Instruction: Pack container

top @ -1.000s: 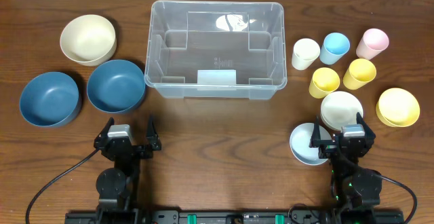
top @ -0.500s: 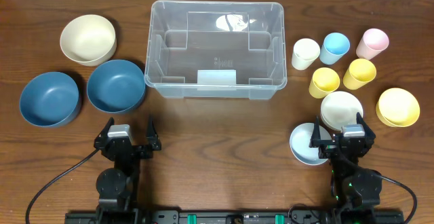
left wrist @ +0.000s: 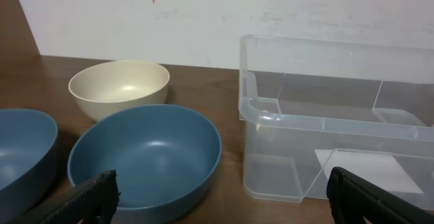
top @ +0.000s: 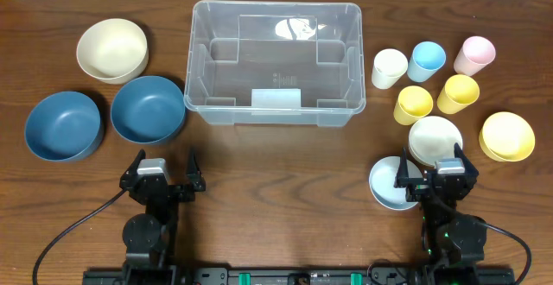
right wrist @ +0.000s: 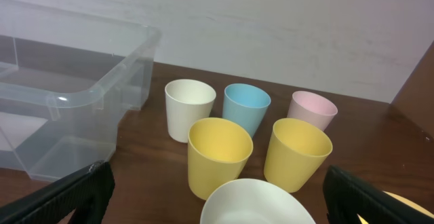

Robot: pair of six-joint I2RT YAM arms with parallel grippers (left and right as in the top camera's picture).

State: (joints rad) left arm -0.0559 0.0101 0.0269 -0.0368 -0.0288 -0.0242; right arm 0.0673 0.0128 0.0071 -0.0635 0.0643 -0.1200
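Note:
The clear plastic container [top: 275, 60] stands empty at the table's back middle; it also shows in the left wrist view [left wrist: 332, 122] and the right wrist view [right wrist: 68, 81]. My left gripper [top: 162, 174] is open and empty at the front left, below a blue bowl [top: 147, 109]. My right gripper [top: 435, 175] is open and empty at the front right, over a pale blue plate [top: 389, 186] and next to a white bowl [top: 435, 138].
A second blue bowl [top: 62, 125] and a cream bowl [top: 111, 49] sit at the left. White [top: 389, 67], blue [top: 427, 60], pink [top: 473, 54] and two yellow cups [top: 413, 104] [top: 457, 93] stand at the right. A yellow bowl sits at far right.

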